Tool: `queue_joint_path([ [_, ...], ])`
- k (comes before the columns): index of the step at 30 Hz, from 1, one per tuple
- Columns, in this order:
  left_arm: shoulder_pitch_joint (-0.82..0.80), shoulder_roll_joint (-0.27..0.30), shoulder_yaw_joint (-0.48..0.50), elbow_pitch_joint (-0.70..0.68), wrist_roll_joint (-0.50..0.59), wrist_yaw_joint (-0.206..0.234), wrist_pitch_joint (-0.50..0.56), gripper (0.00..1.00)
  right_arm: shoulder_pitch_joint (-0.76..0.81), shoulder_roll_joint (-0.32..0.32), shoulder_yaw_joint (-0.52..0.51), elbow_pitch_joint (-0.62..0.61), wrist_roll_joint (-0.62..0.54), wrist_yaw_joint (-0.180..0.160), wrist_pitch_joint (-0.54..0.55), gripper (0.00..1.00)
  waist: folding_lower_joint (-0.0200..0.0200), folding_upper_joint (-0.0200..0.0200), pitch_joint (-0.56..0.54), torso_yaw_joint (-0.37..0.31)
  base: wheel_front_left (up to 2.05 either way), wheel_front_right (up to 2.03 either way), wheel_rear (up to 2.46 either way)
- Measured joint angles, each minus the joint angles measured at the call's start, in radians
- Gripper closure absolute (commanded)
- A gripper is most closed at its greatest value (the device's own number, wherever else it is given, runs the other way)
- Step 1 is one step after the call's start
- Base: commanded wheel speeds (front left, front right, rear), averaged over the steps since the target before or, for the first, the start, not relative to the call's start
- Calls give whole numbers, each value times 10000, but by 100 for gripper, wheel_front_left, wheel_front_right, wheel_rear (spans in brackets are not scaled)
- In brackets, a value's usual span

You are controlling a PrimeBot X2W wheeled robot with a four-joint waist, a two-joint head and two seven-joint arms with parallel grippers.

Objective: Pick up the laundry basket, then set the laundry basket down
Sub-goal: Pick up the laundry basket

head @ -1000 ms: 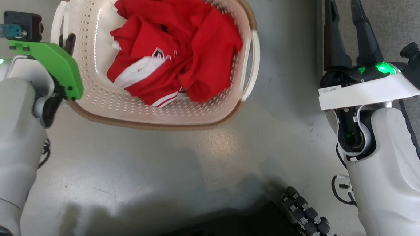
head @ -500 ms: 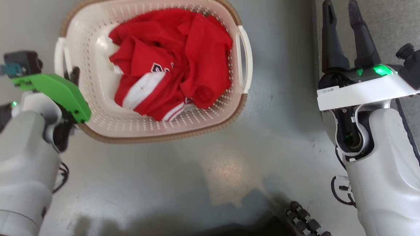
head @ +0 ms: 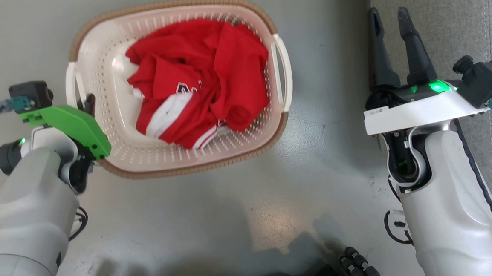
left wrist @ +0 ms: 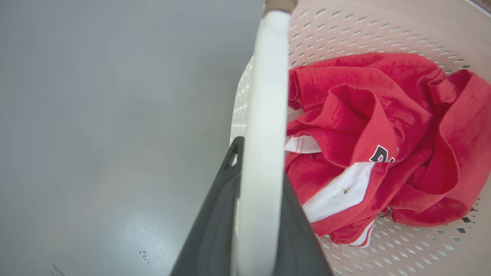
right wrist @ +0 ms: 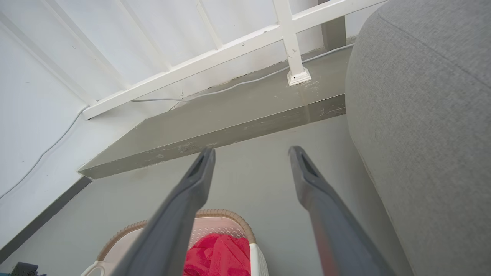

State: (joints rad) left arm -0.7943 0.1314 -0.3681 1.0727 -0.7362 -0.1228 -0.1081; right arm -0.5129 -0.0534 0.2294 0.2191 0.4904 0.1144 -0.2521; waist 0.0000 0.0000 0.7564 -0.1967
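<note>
Cream-white perforated plastic: the laundry basket, holding a red garment, lies over the grey floor, its long axis running handle to handle across the head view. The left gripper is at its left handle. The right gripper, spread and empty, stands well apart from the right handle.

Left wrist view: both dark fingers clamp the white handle between them.

Right wrist view: the basket sits low, left of the parted fingers, near a grey sofa. The left arm, being nearer, would probably bear the set-down alone.

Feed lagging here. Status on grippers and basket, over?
Left gripper shut on handle of basket. Right gripper open, free, beside sofa. Basket holds red shirt.
</note>
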Motion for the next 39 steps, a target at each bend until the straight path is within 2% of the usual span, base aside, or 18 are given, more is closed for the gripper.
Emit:
queue_joint_path([
  [19, 146, -199, -209, 560, -31, 0, -194, 100, 92, 0, 44, 38, -15, 0, 0, 0, 0, 0, 144, -164, 0, 0, 0],
  [20, 145, -199, -209, 587, -36, 0, -211, 75, 92, 0, 44, 46, -27, 0, 0, 0, 0, 0, 153, -167, 0, 0, 0],
  [21, 143, -213, -203, 608, -73, -2, -222, 69, 92, 0, 44, 56, -46, 0, 0, 0, 0, 0, 161, -169, 0, 0, 0],
  [24, 120, -245, -217, 627, -226, -13, -259, 65, 91, 0, 44, 81, -58, 0, 0, 0, 0, 0, 175, -172, 0, 0, 0],
  [25, 113, -247, -230, 640, -259, -15, -263, 51, 91, 0, 44, 86, -58, 0, 0, 0, 0, 0, 179, -173, 0, 0, 0],
  [26, 104, -253, -245, 669, -263, -13, -263, 0, 91, 0, 44, 88, -58, 0, 0, 0, 0, 0, 181, -173, 0, 0, 0],
  [39, 53, -347, -431, 828, -349, -17, -349, 0, 91, 0, 48, 219, -59, 0, 0, 0, 0, 0, 68, -136, 0, 0, 0],
])
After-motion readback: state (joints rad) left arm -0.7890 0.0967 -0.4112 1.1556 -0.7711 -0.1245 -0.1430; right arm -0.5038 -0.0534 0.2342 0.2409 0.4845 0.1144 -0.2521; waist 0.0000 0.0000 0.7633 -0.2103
